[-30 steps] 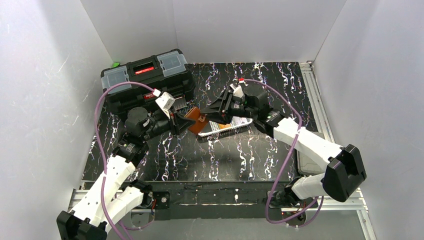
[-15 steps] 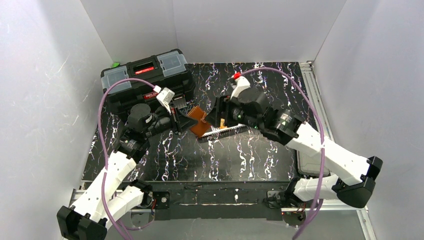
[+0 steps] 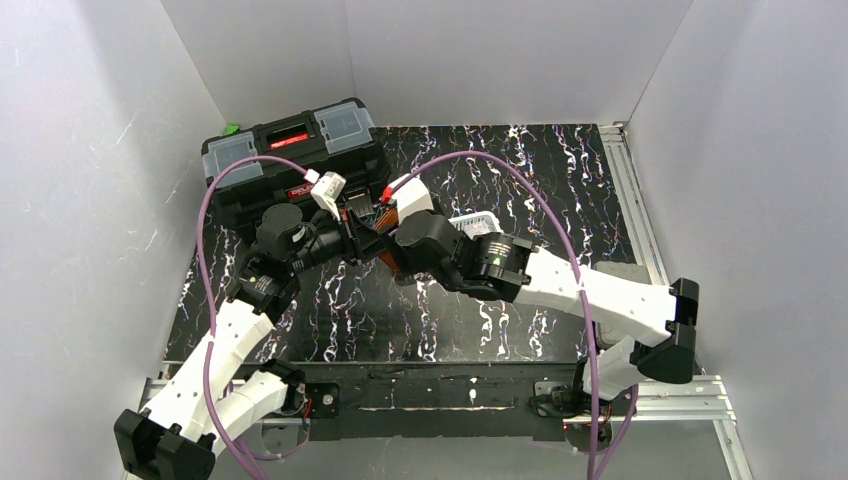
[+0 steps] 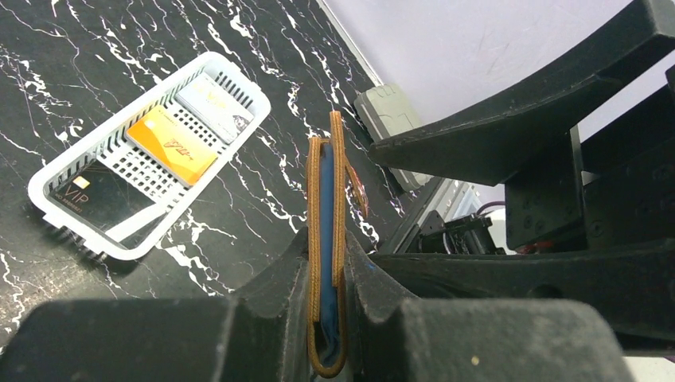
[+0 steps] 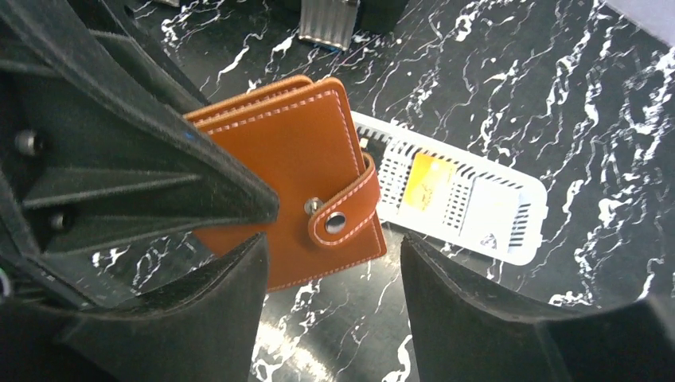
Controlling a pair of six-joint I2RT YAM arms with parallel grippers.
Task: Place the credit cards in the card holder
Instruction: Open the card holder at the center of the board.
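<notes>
Three credit cards [image 4: 171,146] lay in a basket [image 4: 79,241] near the card holder [image 4: 325,175] — left gripper [image 4: 325,243] clamped on it, right gripper [image 5: 333,243] with fingers [image 5: 477,318] apart, facing its snap tab [image 5: 342,215].

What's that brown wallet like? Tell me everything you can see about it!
The wallet is orange-brown and looks like leather, with pale stitching along its edges. It is folded shut, with a little blue showing between its covers. A strap with a metal snap wraps round one side; a bare stud beside it suggests it is undone. The left pincer pinches the wallet near its folded end, holding it up over the table.
</notes>
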